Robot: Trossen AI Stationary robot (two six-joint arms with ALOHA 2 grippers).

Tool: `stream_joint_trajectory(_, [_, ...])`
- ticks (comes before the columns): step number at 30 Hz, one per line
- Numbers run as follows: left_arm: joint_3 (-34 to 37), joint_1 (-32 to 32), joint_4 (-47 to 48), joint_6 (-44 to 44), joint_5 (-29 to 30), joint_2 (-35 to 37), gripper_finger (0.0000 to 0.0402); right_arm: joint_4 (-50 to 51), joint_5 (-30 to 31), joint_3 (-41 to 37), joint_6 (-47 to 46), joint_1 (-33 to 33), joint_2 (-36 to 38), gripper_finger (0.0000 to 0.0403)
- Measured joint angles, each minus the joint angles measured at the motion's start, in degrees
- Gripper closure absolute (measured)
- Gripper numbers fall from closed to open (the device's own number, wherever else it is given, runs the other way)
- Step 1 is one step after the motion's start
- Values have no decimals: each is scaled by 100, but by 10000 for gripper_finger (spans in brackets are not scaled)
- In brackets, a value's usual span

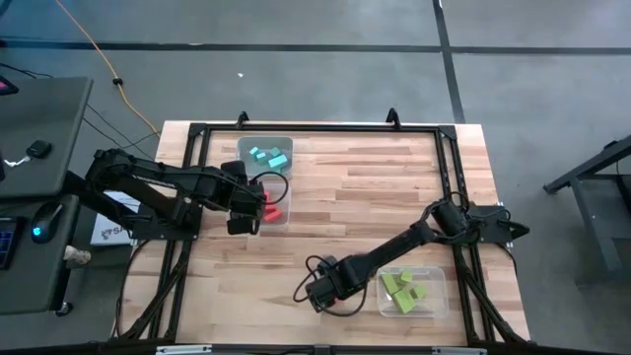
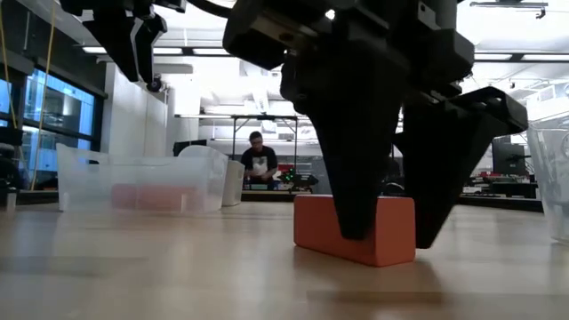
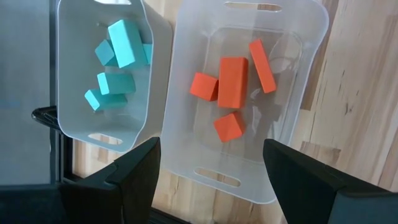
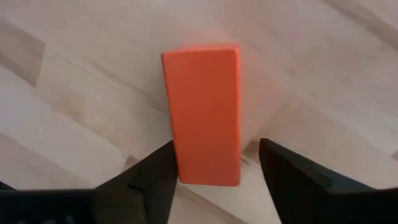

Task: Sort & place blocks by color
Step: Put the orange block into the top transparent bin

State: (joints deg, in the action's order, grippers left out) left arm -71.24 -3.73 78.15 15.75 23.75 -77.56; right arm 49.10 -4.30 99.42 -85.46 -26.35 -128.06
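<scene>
Right gripper: my working claw, low at the table, fingers spread wide with one on each side of the orange block, neither pad clearly pressing it.
Orange block: lying flat on the wooden table, sitting in the gap between my right fingers, one end reaching past the tips.
Green blocks: in the clear bin just beside my right claw, toward the table's right edge.
Left gripper: hanging over the two far bins, fingers parted, nothing between them.
Red-orange blocks: four I can count, in the clear bin directly under my left claw.
Cyan blocks: in the neighbouring bin, touching the red one's wall, off to one side of the left claw.
Person: seated far behind the table, low view only.
</scene>
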Motion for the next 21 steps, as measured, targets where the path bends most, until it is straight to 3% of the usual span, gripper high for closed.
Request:
stream_joint_trajectory(7, [0,0,-4,-41,0,0,142,-9,121,0,-1,9,1,295])
stream_joint_trajectory(14, [0,0,-11,-143,0,0,142,40,108,77,153,83,-14,297])
stream_joint_trajectory(21, [0,149,-13,-284,-66,0,142,692,444,872,594,256,-21,297])
